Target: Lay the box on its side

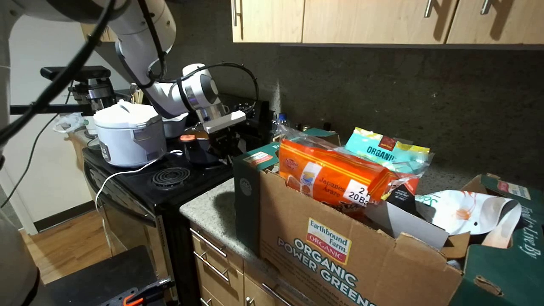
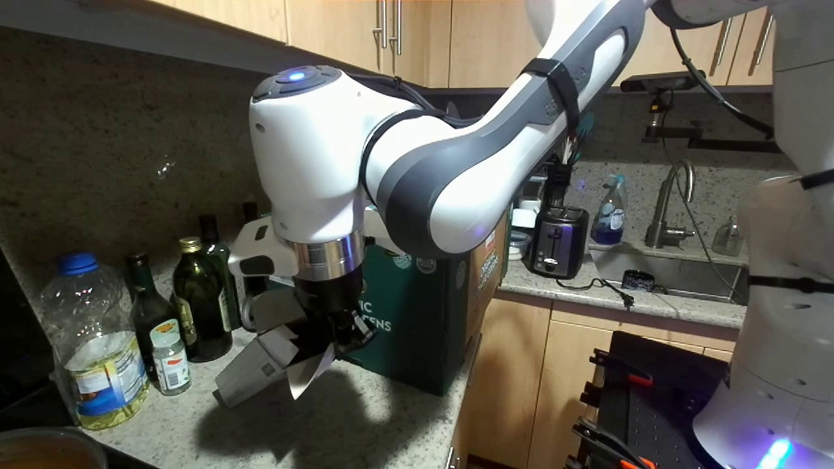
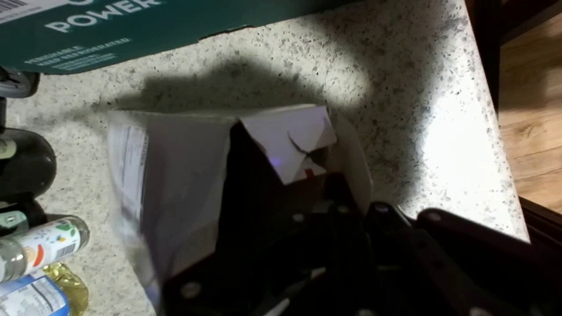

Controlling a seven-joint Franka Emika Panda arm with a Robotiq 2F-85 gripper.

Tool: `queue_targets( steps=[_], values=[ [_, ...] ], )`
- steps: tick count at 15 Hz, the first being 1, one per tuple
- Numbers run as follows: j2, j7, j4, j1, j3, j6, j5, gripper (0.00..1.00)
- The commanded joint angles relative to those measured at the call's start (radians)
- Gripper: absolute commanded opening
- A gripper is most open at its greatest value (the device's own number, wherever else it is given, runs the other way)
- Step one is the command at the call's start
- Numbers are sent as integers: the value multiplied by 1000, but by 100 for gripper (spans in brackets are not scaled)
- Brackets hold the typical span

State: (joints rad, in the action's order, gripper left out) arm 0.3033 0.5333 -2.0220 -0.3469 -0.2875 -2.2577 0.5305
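One pale box, its flaps spread, is tilted at the gripper over the worktop, between front and back edges, toward the end by the stove; whether its low corner touches down I cannot tell. The fingers are lost in the dark, so how far apart they stand, and whether it is a flap they grip, I cannot tell, but they hold the box at its open, flapped end. An oil bottle and dark bottles line the back edge; the large carton stands just beside, close to the front edge. In an exterior view I cannot make out the box, though an orange packet shows in the carton; only the wrist view gives the box's printed label, blurred.
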Motion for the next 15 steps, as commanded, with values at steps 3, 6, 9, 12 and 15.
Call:
queue_targets(
  steps=[3, 6, 9, 12, 15],
  values=[
    [13, 95, -27, 38, -10, -24, -63, 0],
    [54, 123, -8, 43, -3, -36, -61, 0],
    [97, 143, 11, 50, 3, -57, -55, 0],
    [134, 150, 31, 55, 8, -64, -51, 0],
    [158, 158, 56, 54, 9, -48, -51, 2]
  ],
)
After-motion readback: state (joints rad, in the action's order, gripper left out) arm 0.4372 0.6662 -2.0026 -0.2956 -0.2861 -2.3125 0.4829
